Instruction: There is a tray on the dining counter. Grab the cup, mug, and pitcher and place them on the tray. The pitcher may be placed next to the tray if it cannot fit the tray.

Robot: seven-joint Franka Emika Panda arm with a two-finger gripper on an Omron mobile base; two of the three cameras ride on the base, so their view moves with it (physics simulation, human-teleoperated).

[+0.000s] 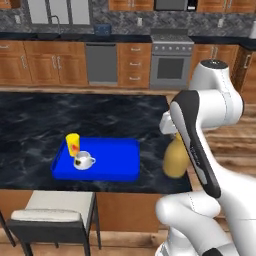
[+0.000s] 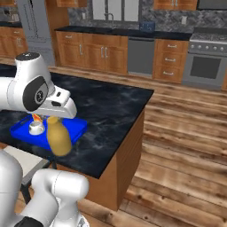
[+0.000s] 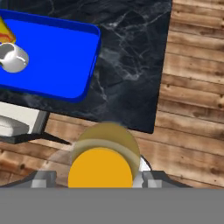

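Gripper (image 3: pixel 99 180) is clamped around the mustard-yellow bottle-shaped pitcher (image 1: pixel 175 159) at centre-right, so I'd slide it left, upright, and lower it onto the flat blue tray (image 1: pixel 117 160), clear of the white mug (image 1: pixel 83 160).

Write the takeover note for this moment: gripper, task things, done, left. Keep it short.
Gripper: closed around the pitcher, which is held beside the tray's right end, at the dining counter edge; whether it rests on the counter I cannot tell.
Tray: on the dining counter, near the stool side.
Cup and mug: both already on the tray, at its left end.
Done: cup and mug placed.
Left: set the pitcher on the free right part of the tray, or next to it, then release.
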